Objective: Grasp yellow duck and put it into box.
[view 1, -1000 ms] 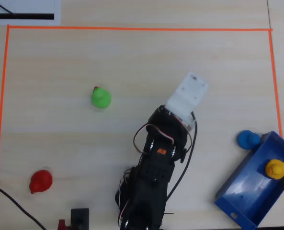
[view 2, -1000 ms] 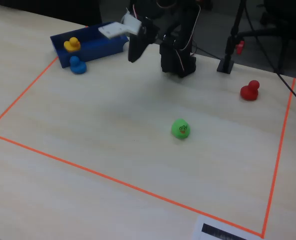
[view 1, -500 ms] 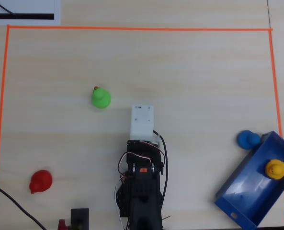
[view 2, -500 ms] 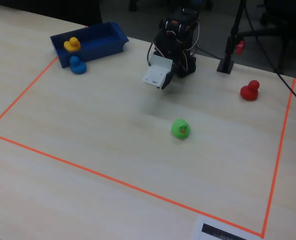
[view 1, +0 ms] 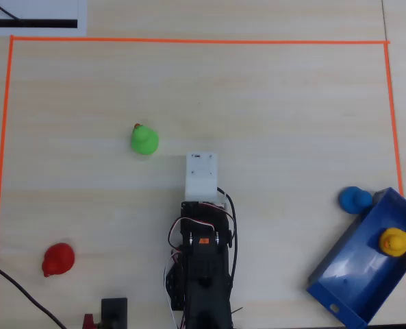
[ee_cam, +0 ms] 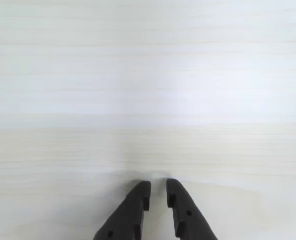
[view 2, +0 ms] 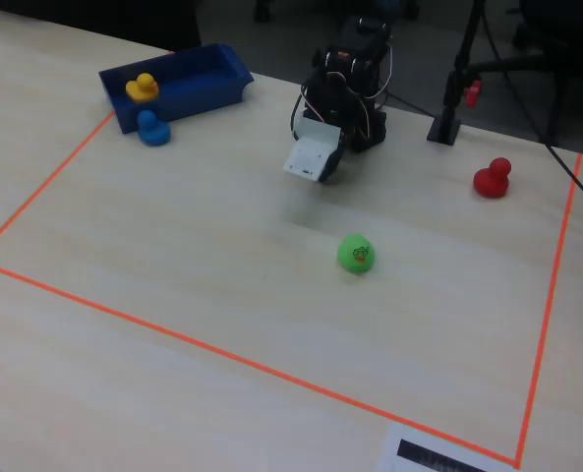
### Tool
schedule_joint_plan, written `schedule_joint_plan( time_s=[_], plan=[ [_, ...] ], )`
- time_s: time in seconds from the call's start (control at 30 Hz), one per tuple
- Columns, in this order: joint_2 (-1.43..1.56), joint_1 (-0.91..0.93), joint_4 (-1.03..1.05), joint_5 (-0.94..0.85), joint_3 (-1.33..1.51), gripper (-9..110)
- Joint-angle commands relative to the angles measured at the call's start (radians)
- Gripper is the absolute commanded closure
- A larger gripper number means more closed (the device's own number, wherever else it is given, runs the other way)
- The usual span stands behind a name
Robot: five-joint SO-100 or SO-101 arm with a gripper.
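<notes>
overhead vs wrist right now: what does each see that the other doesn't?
Overhead only: the yellow duck sitting inside the box, the blue duck outside against the box's wall, the green duck, the red duck, the orange tape border and the arm's body.
Wrist only: the gripper, fingertips slightly apart, holding nothing.
Both: the pale wooden table.

4 ducks, 1 box, 1 arm.
The ducks: 1 yellow duck [view 1: 395, 242], 1 blue duck [view 1: 354, 199], 1 green duck [view 1: 144, 140], 1 red duck [view 1: 57, 260]. There is 1 blue box [view 1: 346, 274], 1 arm [view 1: 204, 264] and 1 orange tape rectangle [view 1: 189, 41].
</notes>
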Motion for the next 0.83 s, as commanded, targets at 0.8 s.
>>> schedule_joint_plan(
  time_s=[0.8],
  plan=[
    [-0.002, -0.011, 0.003, 0.014, 0.002, 99]
  ],
)
